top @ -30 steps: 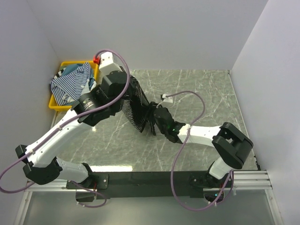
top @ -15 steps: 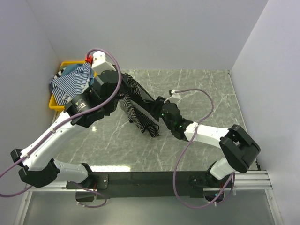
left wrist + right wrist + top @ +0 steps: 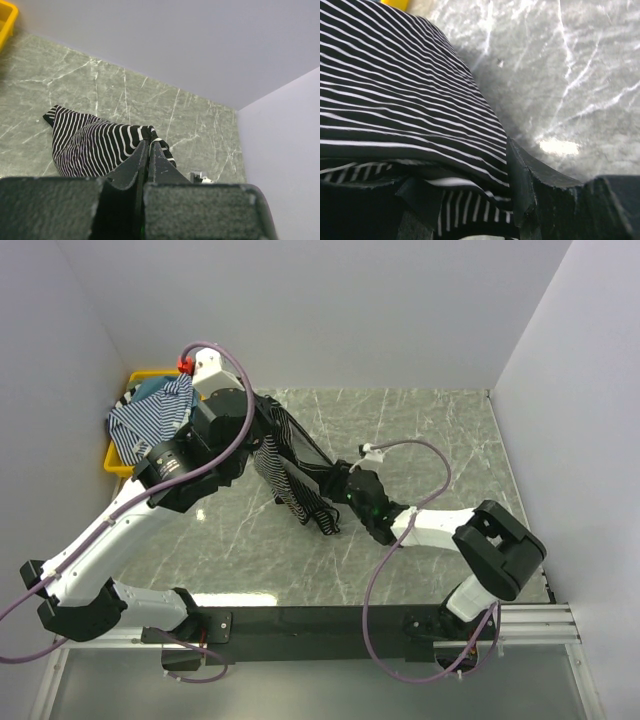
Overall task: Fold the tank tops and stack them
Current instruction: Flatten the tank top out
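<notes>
Black striped tank top (image 3: 292,472) is held off the desk (image 3: 430,430), stretched between both hands just left of centre in the top view. Its low corner droops toward 6 o'clock; contact with the desk cannot be told.

Left hand (image 3: 150,146): fingers pressed together, pinching the top's edge at its 10 o'clock end.

Right hand (image 3: 470,187): part open around striped fabric at the 4 o'clock end.

Blue-and-white striped tops (image 3: 150,422) lie heaped in the yellow bin (image 3: 118,466) at 10 o'clock.
</notes>
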`<state>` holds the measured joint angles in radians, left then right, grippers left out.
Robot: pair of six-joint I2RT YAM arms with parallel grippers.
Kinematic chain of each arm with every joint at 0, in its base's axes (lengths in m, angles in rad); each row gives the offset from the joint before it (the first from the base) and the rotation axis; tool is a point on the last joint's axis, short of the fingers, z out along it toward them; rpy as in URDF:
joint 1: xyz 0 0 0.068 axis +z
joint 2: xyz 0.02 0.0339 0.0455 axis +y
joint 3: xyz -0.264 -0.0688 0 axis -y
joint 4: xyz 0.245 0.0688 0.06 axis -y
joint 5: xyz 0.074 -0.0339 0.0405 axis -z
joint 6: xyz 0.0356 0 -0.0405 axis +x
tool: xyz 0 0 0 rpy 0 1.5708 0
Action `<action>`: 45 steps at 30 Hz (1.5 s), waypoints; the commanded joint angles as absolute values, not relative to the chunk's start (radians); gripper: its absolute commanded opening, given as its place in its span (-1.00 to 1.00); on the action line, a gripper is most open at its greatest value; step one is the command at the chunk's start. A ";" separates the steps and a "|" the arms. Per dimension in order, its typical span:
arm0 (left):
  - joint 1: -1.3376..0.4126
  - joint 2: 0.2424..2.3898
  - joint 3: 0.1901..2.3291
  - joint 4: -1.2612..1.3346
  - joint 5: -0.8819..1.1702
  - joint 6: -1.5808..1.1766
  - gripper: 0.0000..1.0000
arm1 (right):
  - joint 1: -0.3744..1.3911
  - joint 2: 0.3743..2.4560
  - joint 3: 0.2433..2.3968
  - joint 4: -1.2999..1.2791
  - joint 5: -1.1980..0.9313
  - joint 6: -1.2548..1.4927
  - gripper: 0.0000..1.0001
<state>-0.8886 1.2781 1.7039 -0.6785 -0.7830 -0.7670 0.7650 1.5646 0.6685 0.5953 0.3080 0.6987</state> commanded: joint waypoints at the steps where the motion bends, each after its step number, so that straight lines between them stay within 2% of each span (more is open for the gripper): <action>1: -0.879 1.244 1.736 -0.644 -0.784 -0.744 -0.99 | 0.758 1.586 0.646 0.667 0.319 0.709 0.12; 11: -0.867 1.239 1.732 -0.643 -0.772 -0.746 -0.99 | 0.756 1.606 0.586 0.706 0.322 0.721 0.11; 14: -0.865 1.235 1.729 -0.641 -0.769 -0.745 -0.99 | 0.756 1.608 0.587 0.712 0.321 0.713 0.06; 23: -0.853 1.226 1.721 -0.643 -0.765 -0.747 -0.99 | 0.753 1.615 0.589 0.712 0.311 0.716 -0.29; 26: -0.848 1.220 1.714 -0.643 -0.772 -0.750 -0.99 | 0.752 1.594 0.577 0.701 0.314 0.721 -0.50; 27: -0.845 1.216 1.710 -0.641 -0.782 -0.752 -0.99 | 0.749 1.579 0.574 0.690 0.324 0.721 -0.67; 30: -0.825 1.192 1.687 -0.626 -0.795 -0.759 -0.99 | 0.720 1.470 0.597 0.534 0.369 0.716 -1.00; 31: -0.818 1.177 1.683 -0.623 -0.801 -0.761 -0.99 | 0.691 1.398 0.638 0.414 0.383 0.710 -1.00; 37: -0.744 1.123 1.696 -0.609 -0.805 -0.750 -0.99 | 0.583 1.088 0.858 0.061 0.471 0.524 -1.00; 45: -0.719 1.036 1.726 -0.620 -0.819 -0.746 -0.99 | 0.555 0.896 1.178 -0.189 0.505 0.307 -1.00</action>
<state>-0.7258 1.0866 1.6875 -0.6556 -0.7837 -0.7673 0.5602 0.9535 1.1076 -0.0391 0.4595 0.4305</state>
